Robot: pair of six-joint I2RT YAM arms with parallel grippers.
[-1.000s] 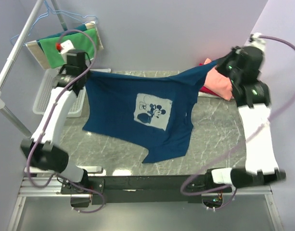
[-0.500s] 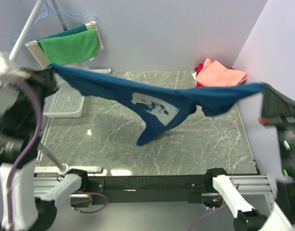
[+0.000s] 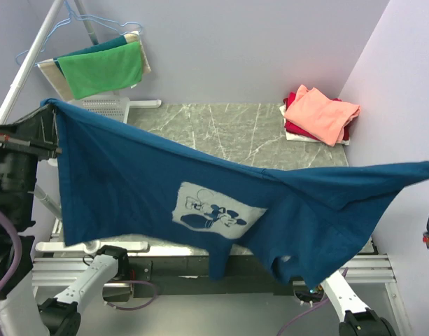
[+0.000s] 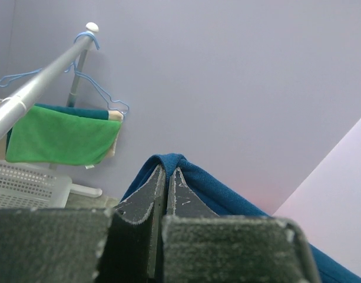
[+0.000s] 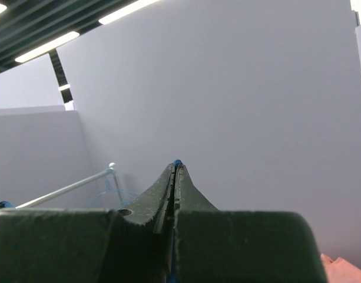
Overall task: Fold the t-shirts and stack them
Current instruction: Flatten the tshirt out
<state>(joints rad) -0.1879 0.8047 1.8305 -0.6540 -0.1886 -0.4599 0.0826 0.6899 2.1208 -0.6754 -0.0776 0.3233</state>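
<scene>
Marble table (image 3: 270, 129) now half hidden, navy t-shirt (image 3: 130, 189) lifted higher, left hand (image 4: 167, 172) and right hand (image 5: 175, 169) pinching its edges

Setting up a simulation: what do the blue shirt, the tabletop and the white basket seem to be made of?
Blue shirt: soft matte knit, probably cotton; it sags and creases as it hangs. Tabletop: grey veined stone look, slightly glossy; marble or laminate, cannot tell. White basket: rigid plastic, judging by its moulded mesh.
</scene>
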